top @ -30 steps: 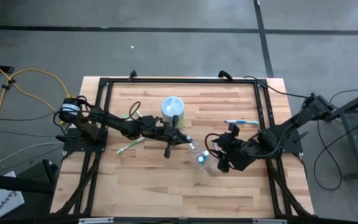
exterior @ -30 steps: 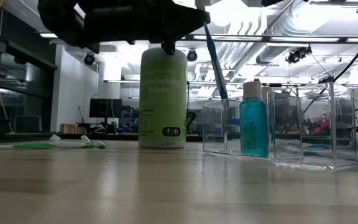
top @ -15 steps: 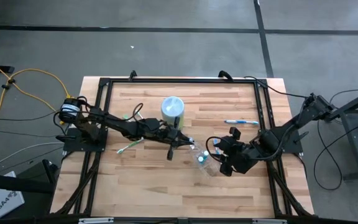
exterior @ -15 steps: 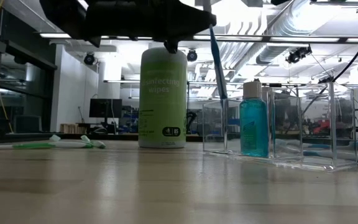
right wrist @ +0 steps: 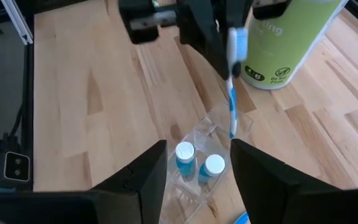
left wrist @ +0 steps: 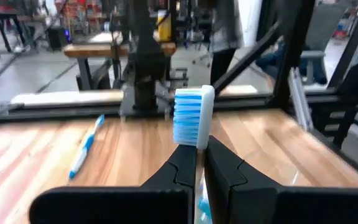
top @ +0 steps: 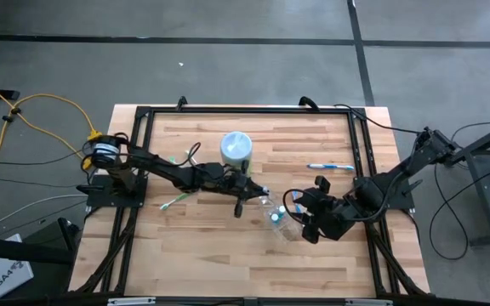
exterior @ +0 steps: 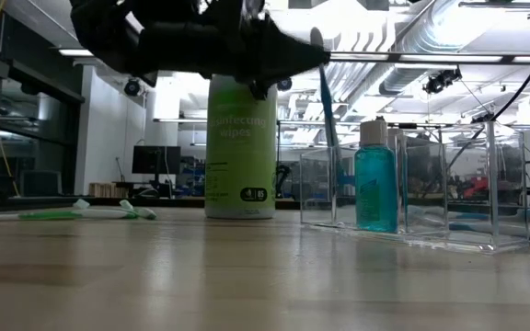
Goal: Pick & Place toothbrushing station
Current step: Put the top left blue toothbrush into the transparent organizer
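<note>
Blue-white toothbrush (right wrist: 232,74) clamped in left gripper (left wrist: 199,163), tip entering clear container (right wrist: 197,155) mid-worktop | two tubes (right wrist: 184,154) already in | right gripper (right wrist: 197,171) part open, straddling container | green toothbrush (top: 177,199), second blue one (top: 330,167) left.

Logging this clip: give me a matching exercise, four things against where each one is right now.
Things:
1. blue toothbrush
2. green toothbrush
3. wipes tub
4. white-capped tubes

Places:
A. standing inside the clear container
B. lying flat on the table under the left arm
C. gripped in the left hand
D. upright at the table's far middle

Pairs: 1-C, 2-B, 3-D, 4-A
</note>
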Robot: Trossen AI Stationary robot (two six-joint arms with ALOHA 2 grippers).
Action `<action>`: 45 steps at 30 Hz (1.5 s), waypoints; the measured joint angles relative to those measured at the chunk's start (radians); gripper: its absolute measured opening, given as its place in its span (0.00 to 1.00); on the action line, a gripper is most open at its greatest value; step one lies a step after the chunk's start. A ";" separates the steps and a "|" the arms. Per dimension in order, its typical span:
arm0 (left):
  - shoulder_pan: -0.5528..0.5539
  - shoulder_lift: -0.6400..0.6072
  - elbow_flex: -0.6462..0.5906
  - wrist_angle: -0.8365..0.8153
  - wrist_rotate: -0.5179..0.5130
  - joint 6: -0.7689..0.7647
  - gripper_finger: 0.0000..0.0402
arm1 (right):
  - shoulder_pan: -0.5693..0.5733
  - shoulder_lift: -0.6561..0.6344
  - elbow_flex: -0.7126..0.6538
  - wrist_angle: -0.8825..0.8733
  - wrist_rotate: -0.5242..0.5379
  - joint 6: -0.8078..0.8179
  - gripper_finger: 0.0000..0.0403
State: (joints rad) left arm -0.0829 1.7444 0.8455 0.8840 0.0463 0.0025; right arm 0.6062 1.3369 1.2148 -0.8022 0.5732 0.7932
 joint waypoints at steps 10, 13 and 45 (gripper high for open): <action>0.003 0.072 0.000 0.026 0.017 0.014 0.01 | 0.003 0.000 0.000 0.006 0.001 -0.001 0.42; 0.003 0.085 0.000 0.044 0.051 0.038 0.03 | 0.003 0.000 0.000 0.006 0.001 -0.001 0.42; -0.033 0.088 -0.001 0.011 0.186 0.050 0.42 | 0.003 0.000 0.000 0.014 -0.027 0.000 0.42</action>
State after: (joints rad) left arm -0.1163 1.8324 0.8444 0.8948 0.2325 0.0525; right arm 0.6094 1.3373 1.2148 -0.7883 0.5465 0.7929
